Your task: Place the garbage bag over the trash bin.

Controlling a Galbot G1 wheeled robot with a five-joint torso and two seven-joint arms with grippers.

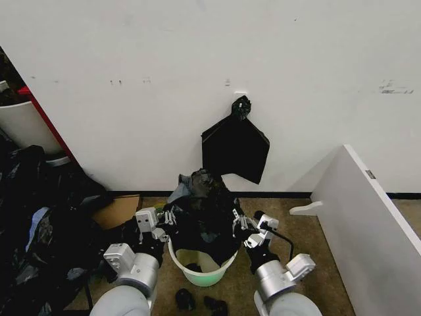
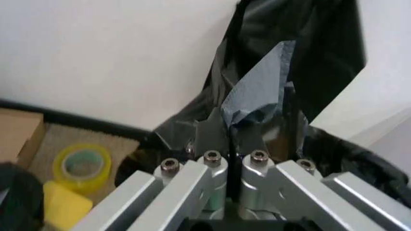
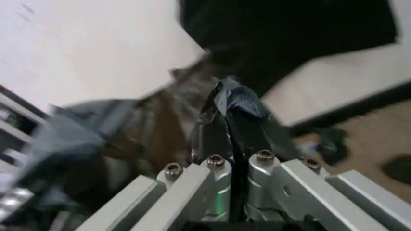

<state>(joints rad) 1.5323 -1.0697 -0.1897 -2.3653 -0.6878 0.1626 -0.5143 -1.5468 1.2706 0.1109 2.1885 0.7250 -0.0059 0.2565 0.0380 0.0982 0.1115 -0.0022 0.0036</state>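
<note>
The garbage bag (image 1: 200, 214) is a crinkly black mass held up over the cream trash bin (image 1: 200, 266), which stands on the floor between my two arms. Its lower part hangs into the bin's mouth. My left gripper (image 1: 168, 220) is shut on the bag's left edge, and the left wrist view shows a fold of the garbage bag (image 2: 257, 101) pinched between its shut fingers (image 2: 212, 139). My right gripper (image 1: 238, 222) is shut on the bag's right edge; in the right wrist view a bunch of the garbage bag (image 3: 234, 103) sticks out from between its closed fingers (image 3: 209, 139).
A flat black bag bunch (image 1: 235, 148) hangs on the white wall behind the bin. A heap of black bags (image 1: 33, 230) and a cardboard box (image 1: 117, 210) lie at the left, a white panel (image 1: 368, 217) at the right. Yellow tape roll (image 2: 80, 162) lies on the floor.
</note>
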